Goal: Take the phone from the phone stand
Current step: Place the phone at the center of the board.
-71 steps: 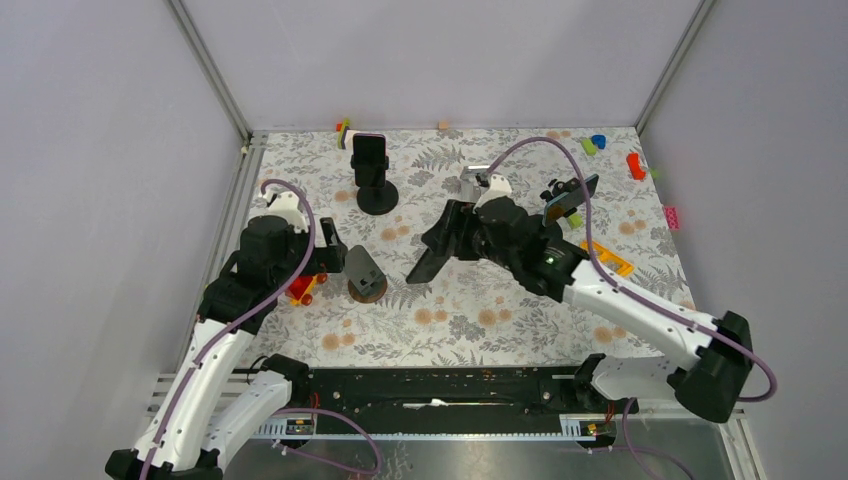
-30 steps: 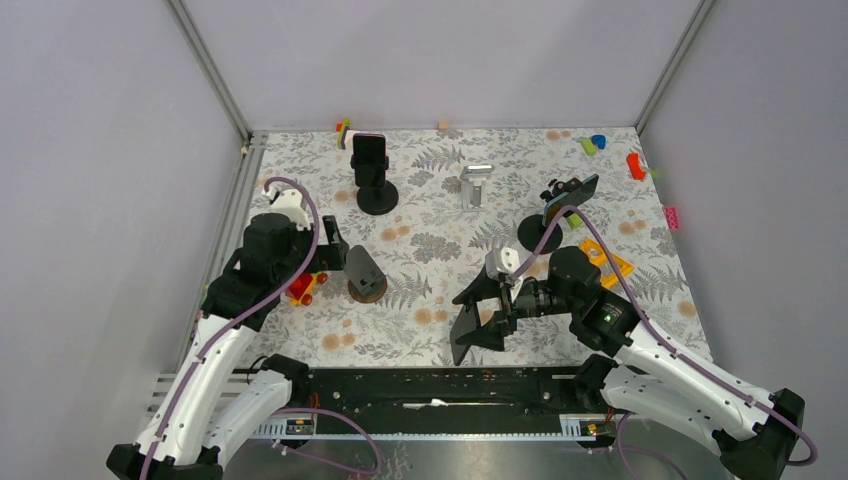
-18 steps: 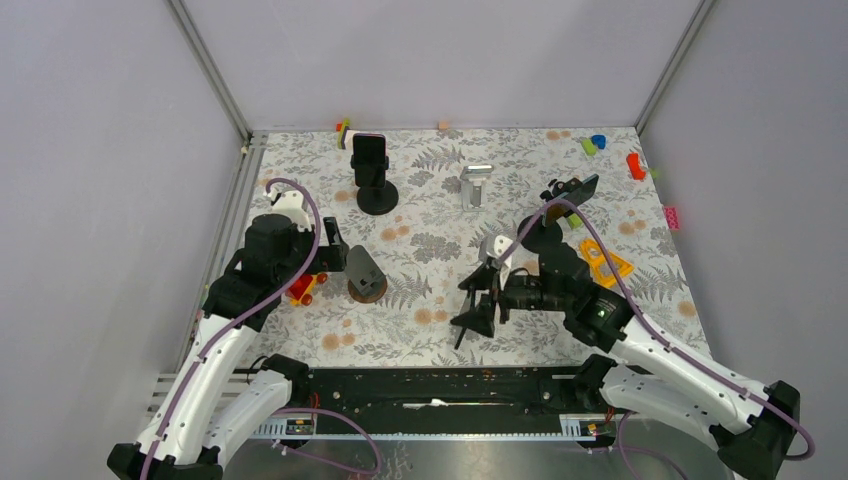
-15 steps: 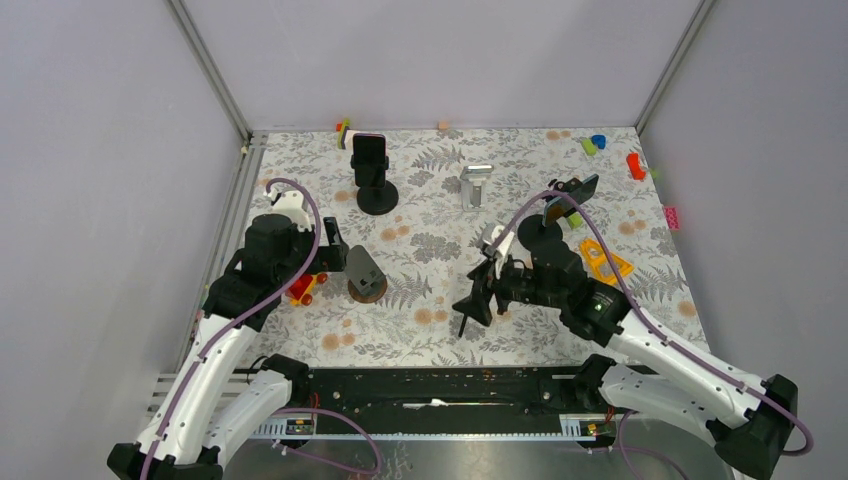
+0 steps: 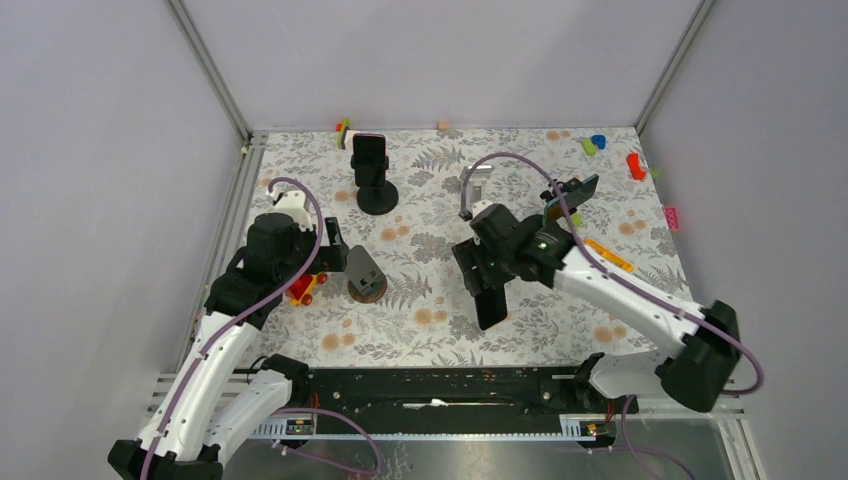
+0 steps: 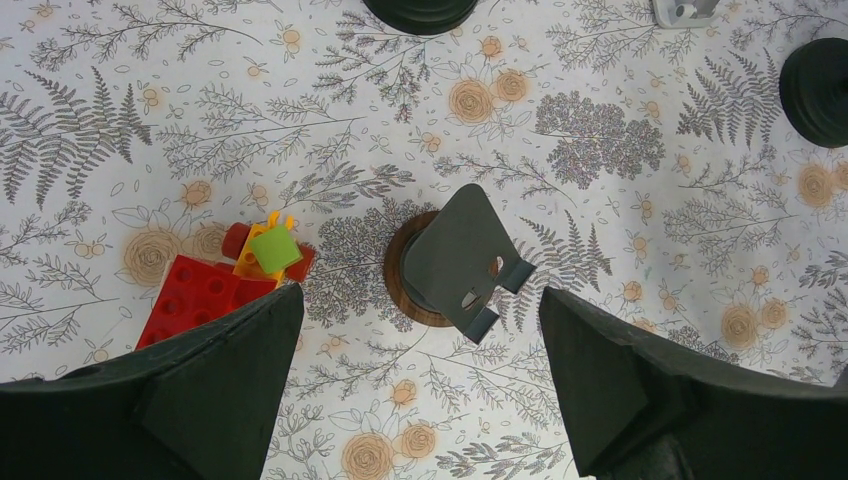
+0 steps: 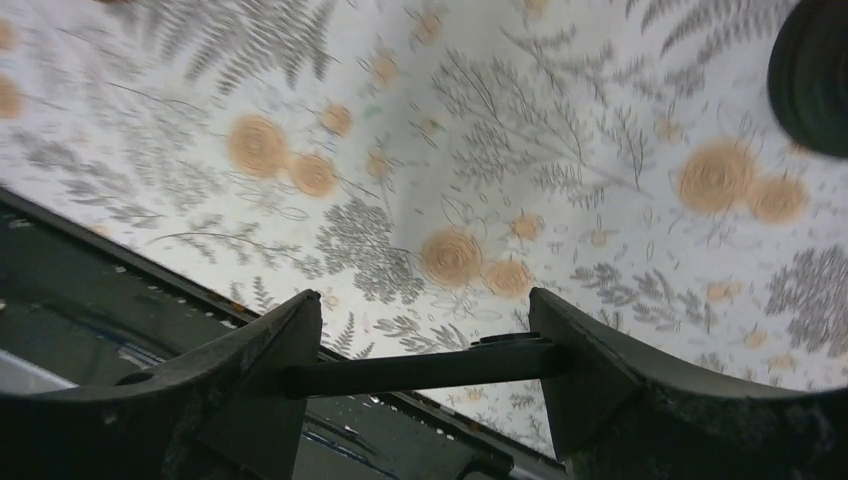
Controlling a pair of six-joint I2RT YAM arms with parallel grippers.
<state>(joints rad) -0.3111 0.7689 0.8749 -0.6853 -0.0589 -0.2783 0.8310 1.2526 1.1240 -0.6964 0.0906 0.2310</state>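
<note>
The right claw [image 7: 420,332], partly open, clamps the phone [image 7: 420,368] crosswise between its jaws above the tabletop [image 7: 450,150]; probably rigid, smooth and breakable, the phone is best held by its long edges.

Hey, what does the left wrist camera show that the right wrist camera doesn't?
Only the left wrist: the open left gripper above a grey phone stand with no phone in it, on a round wooden base, and red, yellow and green toy blocks beside it.
Only the right wrist: the right gripper closed on the phone, seen edge-on, and the dark rail at the table's near edge.
Both: the floral tablecloth and a black round base at the frame's edge.
</note>
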